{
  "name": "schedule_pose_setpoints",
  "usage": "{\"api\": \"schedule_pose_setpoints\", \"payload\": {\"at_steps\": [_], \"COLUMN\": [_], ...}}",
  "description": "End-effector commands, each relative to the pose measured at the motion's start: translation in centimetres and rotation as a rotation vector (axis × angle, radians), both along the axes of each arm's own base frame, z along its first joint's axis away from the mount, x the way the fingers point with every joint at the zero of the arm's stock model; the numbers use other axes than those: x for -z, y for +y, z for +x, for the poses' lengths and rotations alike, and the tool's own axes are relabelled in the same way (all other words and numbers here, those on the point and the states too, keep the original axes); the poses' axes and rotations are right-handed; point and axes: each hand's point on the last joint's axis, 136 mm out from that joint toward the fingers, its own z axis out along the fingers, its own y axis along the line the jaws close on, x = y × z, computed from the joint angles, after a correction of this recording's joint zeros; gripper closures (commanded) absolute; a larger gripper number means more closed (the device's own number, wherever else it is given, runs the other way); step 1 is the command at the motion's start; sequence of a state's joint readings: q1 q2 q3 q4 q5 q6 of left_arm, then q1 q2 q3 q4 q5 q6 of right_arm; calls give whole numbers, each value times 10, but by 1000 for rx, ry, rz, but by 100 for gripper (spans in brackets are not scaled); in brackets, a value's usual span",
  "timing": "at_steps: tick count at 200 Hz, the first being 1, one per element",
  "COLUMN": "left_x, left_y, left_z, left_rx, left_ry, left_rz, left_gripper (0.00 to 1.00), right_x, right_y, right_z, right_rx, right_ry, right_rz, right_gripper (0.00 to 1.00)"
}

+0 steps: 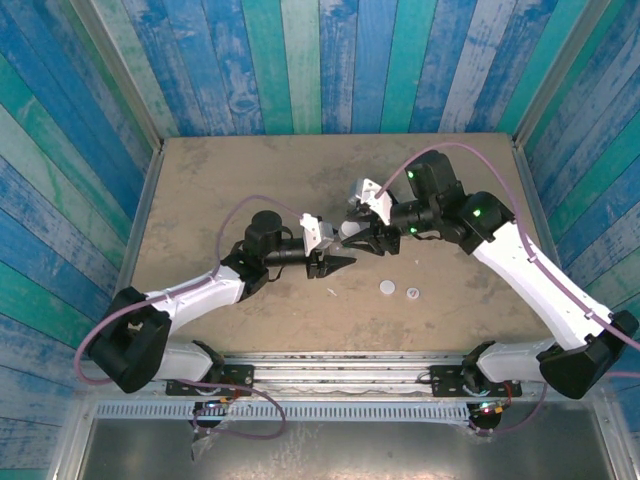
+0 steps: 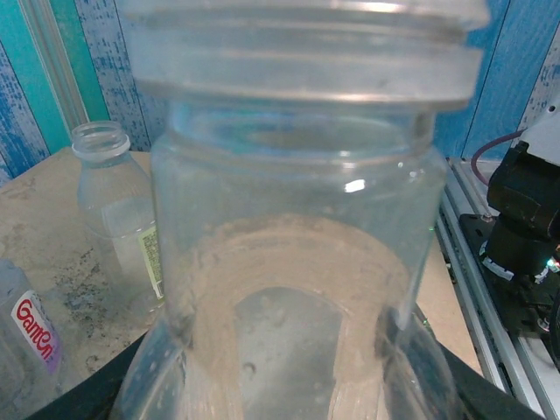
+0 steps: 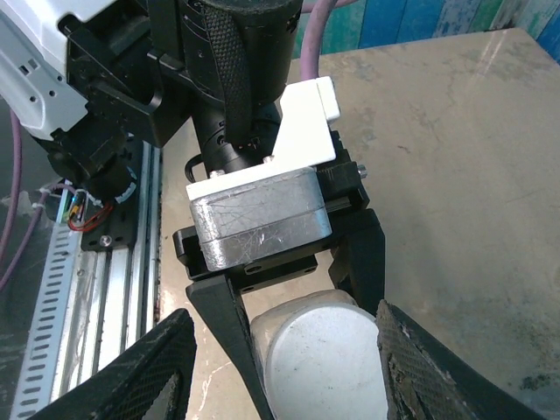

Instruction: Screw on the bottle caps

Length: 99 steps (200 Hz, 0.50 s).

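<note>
Two loose caps (image 1: 387, 288) lie flat on the worktop (image 1: 250, 170), side by side and just in front of the right arm, so by my reading none of the three bottles is finished. The left claw (image 1: 342, 262) is closed on the nearly plain bottle (image 2: 297, 262), its dark fingers hugging the body low on both sides. In the right wrist view a round white top sits between those fingers; I take it for the third cap (image 3: 319, 354) resting on the neck, though whether any thread has caught cannot be told. The right claw (image 3: 293, 367) is partly open with a finger on either side of that cap, holding nothing. The held bottle stands upright, long axis vertical, neck up, near the middle of the worktop; whether its base rests on the surface is hidden. Beside it the green-yellow bottle (image 2: 118, 219) stands upright with an open, uncapped neck, and the pink-labelled bottle (image 2: 26, 350) is cut off at the frame edge. Turning this cap down, then fitting the other two, is what looks left to do.
</note>
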State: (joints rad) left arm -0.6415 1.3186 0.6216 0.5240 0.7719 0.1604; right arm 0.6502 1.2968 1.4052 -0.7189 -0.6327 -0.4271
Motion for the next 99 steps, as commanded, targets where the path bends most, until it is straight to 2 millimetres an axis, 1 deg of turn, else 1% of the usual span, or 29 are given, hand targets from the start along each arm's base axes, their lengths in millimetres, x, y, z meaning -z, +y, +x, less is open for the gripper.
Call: {"api": "schedule_pose_setpoints", "payload": {"at_steps": [1,24,30,40,54,83,99], "left_x": [-30,-31,-31,-31,-30,-31,-29], "left_y": [2,1,2,1,1,1,1], "left_z": [-8,-9,-9,-10,-10,-10,-10], "left_rx": [32,39,39,42,44,46,48], "left_ry": [-82,-84,-85,-84,-88,-90,-94], "left_rz": [-49,-48,-48,-46,-44,-45,-38], "left_gripper": [50,49,49,49,49,49,49], "right_x": [2,6,7,9,10,9,11], "right_y": [-3,-3,-3,-4,-6,-5,-6], "right_z": [-4,1,3,7,11,9,9], "right_rx": [-13,2,12,30,48,39,39], "right_ry": [20,20,16,6,-5,8,18], "right_rz": [-15,-30,-36,-50,-60,-48,-49], "right_gripper": [44,43,42,37,36,43,50]}}
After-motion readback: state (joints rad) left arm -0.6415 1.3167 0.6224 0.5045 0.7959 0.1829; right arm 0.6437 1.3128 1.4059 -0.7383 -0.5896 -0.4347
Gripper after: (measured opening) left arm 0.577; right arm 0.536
